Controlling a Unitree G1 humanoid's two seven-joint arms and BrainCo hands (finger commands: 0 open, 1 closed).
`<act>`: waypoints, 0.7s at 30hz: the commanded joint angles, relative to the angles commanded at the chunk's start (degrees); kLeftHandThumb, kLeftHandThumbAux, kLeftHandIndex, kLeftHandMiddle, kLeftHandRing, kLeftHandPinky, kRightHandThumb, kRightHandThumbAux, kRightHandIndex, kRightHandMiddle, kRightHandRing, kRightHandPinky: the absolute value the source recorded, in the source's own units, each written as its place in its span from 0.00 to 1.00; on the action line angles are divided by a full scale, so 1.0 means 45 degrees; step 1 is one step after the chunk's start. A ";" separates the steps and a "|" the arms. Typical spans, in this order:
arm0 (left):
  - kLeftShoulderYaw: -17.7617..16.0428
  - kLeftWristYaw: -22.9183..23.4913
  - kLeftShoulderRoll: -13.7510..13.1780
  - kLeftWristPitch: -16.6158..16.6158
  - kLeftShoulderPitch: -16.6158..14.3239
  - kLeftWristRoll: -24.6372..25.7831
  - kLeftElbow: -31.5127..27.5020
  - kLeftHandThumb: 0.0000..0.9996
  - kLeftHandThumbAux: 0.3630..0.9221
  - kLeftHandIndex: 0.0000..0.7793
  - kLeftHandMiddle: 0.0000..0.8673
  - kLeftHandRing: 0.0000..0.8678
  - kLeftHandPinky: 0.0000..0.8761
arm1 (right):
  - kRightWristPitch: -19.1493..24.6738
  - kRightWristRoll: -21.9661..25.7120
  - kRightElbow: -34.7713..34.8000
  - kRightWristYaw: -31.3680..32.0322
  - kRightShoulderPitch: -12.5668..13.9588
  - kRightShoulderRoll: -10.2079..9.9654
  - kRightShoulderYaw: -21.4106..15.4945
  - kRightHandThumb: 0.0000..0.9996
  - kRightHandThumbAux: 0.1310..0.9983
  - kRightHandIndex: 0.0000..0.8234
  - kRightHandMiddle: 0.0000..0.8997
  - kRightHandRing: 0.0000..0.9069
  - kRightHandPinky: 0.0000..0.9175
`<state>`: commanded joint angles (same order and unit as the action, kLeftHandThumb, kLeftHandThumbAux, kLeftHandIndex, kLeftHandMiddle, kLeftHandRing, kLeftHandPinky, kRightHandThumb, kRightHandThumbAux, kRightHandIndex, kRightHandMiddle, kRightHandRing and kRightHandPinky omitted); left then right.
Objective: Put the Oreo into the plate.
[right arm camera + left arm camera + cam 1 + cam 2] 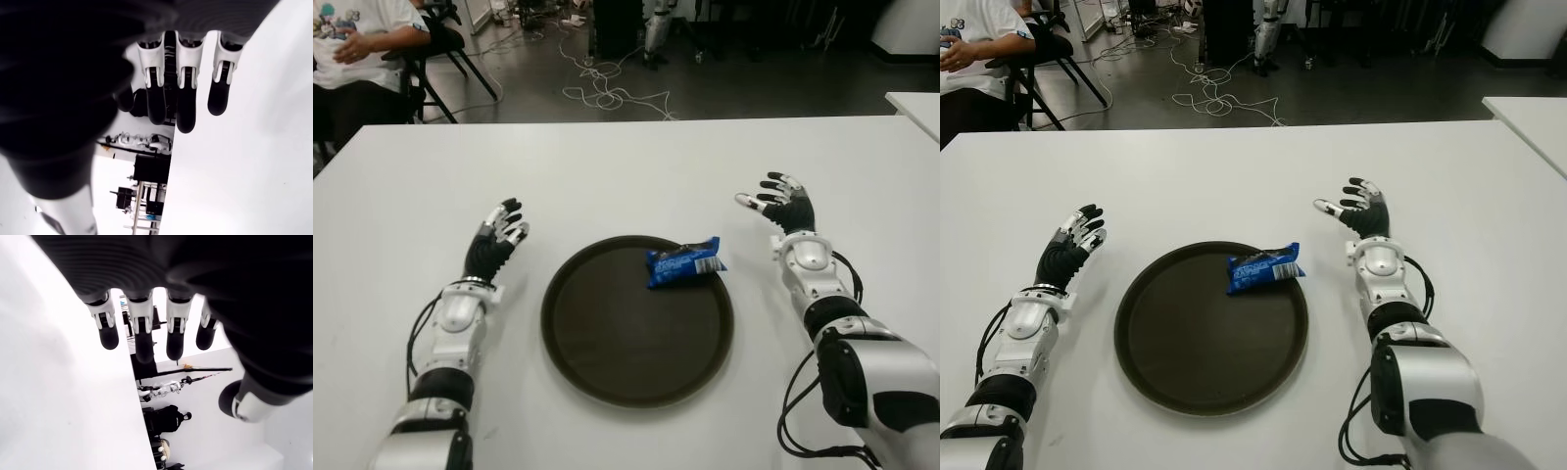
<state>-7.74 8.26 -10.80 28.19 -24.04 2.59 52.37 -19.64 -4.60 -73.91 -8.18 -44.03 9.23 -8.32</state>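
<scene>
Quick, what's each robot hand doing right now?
Left hand: open, holding nothing.
Right hand: open, holding nothing.

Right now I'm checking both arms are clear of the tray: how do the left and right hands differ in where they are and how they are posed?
The left hand shows left of the dark plate, while the right hand shows to its right, nearer the Oreo pack lying at the plate's far right. The right hand sits farther up the table than the left hand. Both are open and hold nothing.
</scene>
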 joint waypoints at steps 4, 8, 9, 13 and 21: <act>-0.0056 0.0056 -0.0046 0.0041 -0.0056 0.0031 0.0136 0.11 0.44 0.10 0.14 0.08 0.03 | -0.0027 -0.0128 0.0005 -0.0096 0.0012 0.0002 0.0142 0.00 0.82 0.25 0.29 0.30 0.29; -0.0079 0.0078 -0.0076 0.0101 -0.0113 0.0051 0.0273 0.10 0.46 0.10 0.14 0.08 0.03 | -0.0031 -0.0184 -0.0004 -0.0136 0.0007 0.0022 0.0246 0.00 0.81 0.25 0.29 0.30 0.30; -0.0086 0.0085 -0.0087 0.0118 -0.0138 0.0062 0.0314 0.10 0.46 0.10 0.14 0.08 0.04 | -0.0028 -0.0203 -0.0007 -0.0137 -0.0001 0.0027 0.0271 0.00 0.80 0.25 0.29 0.30 0.29; -0.0129 0.0118 -0.0105 0.0152 -0.0211 0.0130 0.0423 0.10 0.45 0.10 0.13 0.08 0.03 | -0.0143 -0.0303 -0.0028 -0.0053 0.0005 0.0062 0.0378 0.00 0.78 0.25 0.30 0.31 0.30; -0.0232 -0.0117 -0.0085 0.0163 -0.0383 0.0150 0.0668 0.11 0.43 0.10 0.12 0.07 0.02 | -0.0332 -0.0379 -0.0046 0.0124 0.0035 0.0086 0.0409 0.00 0.78 0.26 0.31 0.31 0.30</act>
<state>-8.78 7.74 -11.19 28.93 -25.76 3.27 55.37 -21.13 -6.31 -74.12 -7.63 -43.87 9.62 -6.48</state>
